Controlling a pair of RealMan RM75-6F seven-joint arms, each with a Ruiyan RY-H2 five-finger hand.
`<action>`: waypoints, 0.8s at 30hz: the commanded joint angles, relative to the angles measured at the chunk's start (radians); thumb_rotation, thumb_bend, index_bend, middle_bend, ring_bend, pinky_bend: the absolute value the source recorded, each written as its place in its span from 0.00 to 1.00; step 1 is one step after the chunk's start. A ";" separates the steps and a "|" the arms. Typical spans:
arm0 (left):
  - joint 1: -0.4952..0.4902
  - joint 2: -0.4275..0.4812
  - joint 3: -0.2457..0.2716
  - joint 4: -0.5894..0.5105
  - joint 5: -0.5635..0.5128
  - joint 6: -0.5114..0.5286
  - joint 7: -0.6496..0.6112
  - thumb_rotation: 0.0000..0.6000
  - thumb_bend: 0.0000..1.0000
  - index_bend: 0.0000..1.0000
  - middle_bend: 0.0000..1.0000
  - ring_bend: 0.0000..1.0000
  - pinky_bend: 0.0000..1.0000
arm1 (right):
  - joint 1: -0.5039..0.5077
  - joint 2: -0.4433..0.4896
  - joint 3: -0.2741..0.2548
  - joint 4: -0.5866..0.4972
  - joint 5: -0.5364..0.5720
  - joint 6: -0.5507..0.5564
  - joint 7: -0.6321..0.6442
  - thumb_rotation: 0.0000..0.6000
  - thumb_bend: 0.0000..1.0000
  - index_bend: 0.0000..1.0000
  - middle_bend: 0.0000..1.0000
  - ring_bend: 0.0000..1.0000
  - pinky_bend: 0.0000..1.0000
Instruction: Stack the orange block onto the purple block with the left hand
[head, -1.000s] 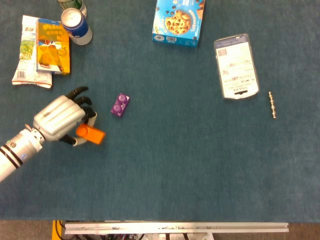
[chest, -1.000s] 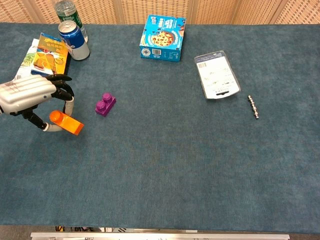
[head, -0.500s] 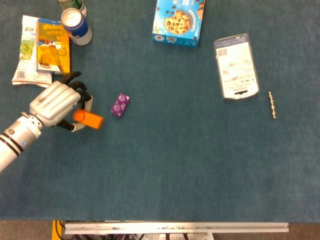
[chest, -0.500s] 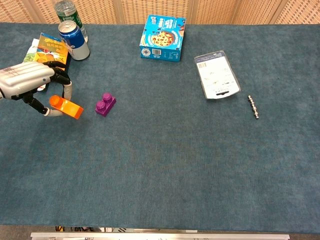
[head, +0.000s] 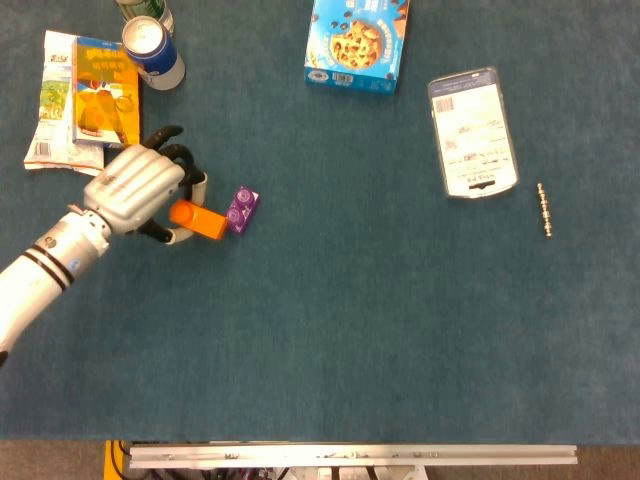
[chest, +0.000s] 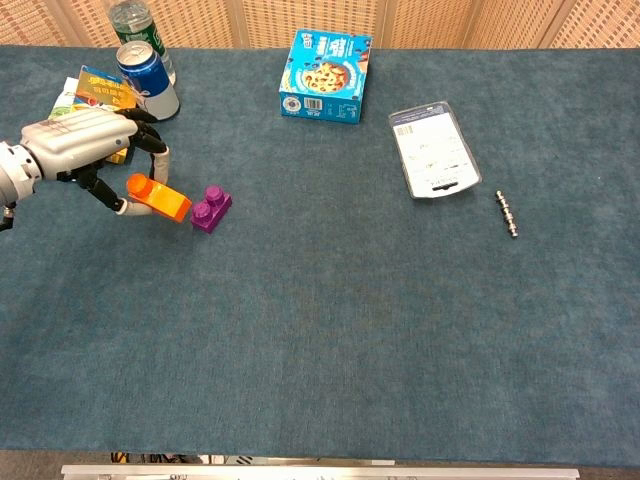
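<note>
My left hand (head: 140, 190) (chest: 82, 148) grips the orange block (head: 197, 219) (chest: 158, 198) between thumb and fingers, holding it tilted above the cloth. The block's far end hangs right beside the purple block (head: 240, 210) (chest: 210, 208), which lies on the blue tablecloth at the left. Whether the two blocks touch I cannot tell. My right hand shows in neither view.
Snack packets (head: 85, 100) (chest: 95, 100), a blue can (head: 150, 50) (chest: 147, 78) and a green bottle (chest: 133, 22) crowd the far left corner behind the hand. A blue cookie box (head: 358, 42) lies at the back middle. A white packet (head: 472, 132) and a small metal rod (head: 544, 209) lie at the right.
My left hand has carried the orange block farther back and a little to the right, from the near left of the purple block to right beside it.
</note>
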 joint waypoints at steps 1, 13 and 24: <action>-0.016 -0.012 -0.014 -0.005 -0.021 -0.028 0.022 1.00 0.20 0.49 0.50 0.25 0.07 | -0.002 0.001 0.000 0.003 0.002 0.001 0.003 1.00 0.20 0.51 0.51 0.44 0.47; -0.070 -0.038 -0.048 -0.032 -0.098 -0.135 0.101 1.00 0.20 0.49 0.50 0.25 0.07 | -0.009 0.003 0.000 0.021 0.008 0.005 0.025 1.00 0.20 0.51 0.51 0.44 0.47; -0.096 -0.052 -0.064 -0.024 -0.161 -0.199 0.136 1.00 0.20 0.49 0.50 0.25 0.07 | -0.018 0.005 0.000 0.034 0.014 0.012 0.042 1.00 0.20 0.51 0.51 0.44 0.47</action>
